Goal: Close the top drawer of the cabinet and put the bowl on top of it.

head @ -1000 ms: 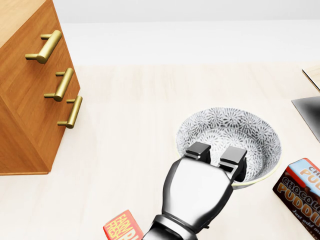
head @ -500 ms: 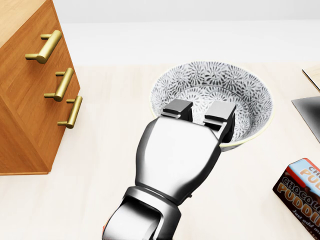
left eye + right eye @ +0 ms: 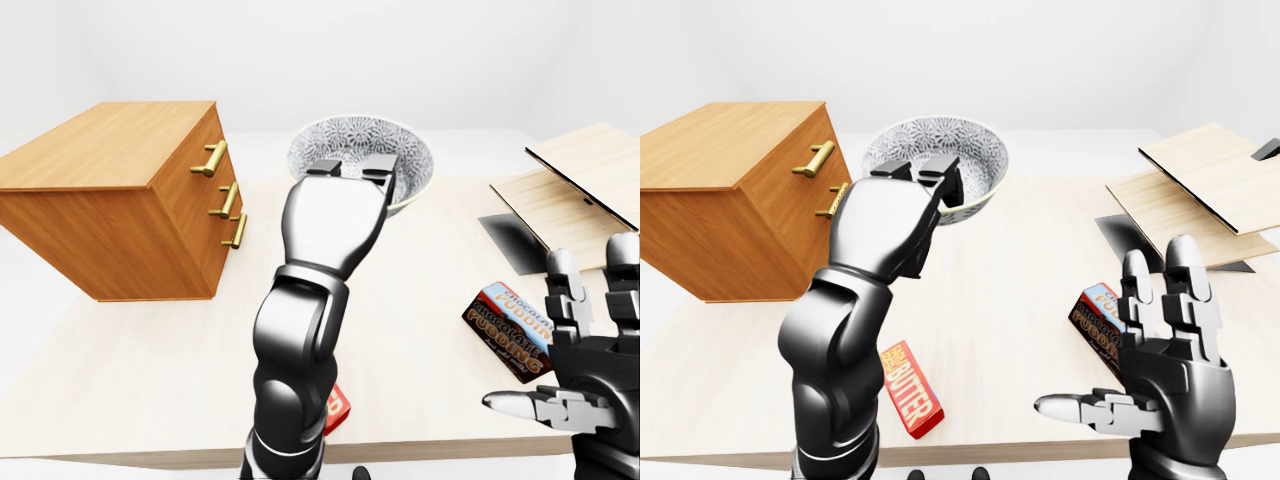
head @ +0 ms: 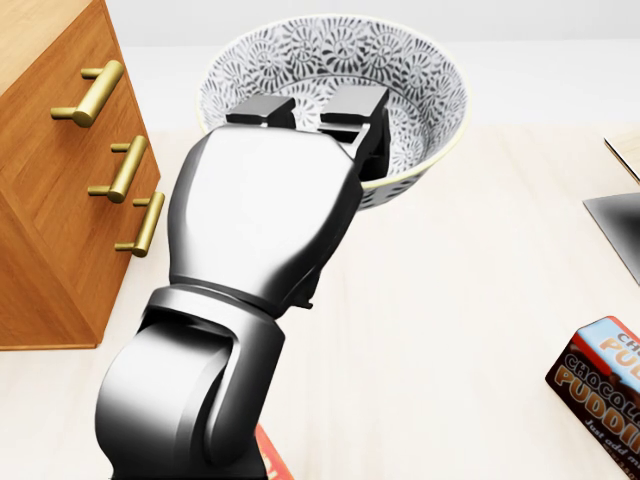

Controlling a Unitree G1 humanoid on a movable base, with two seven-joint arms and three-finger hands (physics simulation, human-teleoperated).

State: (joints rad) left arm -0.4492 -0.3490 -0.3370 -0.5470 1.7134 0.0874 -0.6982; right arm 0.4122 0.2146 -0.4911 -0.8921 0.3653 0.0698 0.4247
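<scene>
Cabinet (image 3: 110, 215) at 9 o'clock in the left-eye view. Its three brass handles (image 4: 95, 92) are stacked on the face turned toward the table middle. All drawer fronts look flush, and the top surface is bare wood.

Left hand (image 4: 265, 215) is clamped on the bowl (image 4: 410, 80), two fingers (image 4: 355, 105) hooked over the rim nearest the camera and into the patterned inside. The thumb is hidden under the hand. The bowl is at 12 o'clock in the head view, at about 3 o'clock from the cabinet, beside it and not on it. It looks raised off the table (image 3: 400, 300).

Butter box (image 3: 912, 388) lies flat at 6 o'clock in the right-eye view, beside the left forearm.

Chocolate pudding box (image 3: 510, 330) lies flat at 4 o'clock.

Right hand (image 3: 1165, 375) is at 5 o'clock, spread wide, fingers up, thumb pointing to 9 o'clock, holding nothing.

Wooden boards (image 3: 1200, 185) at 2 o'clock.
</scene>
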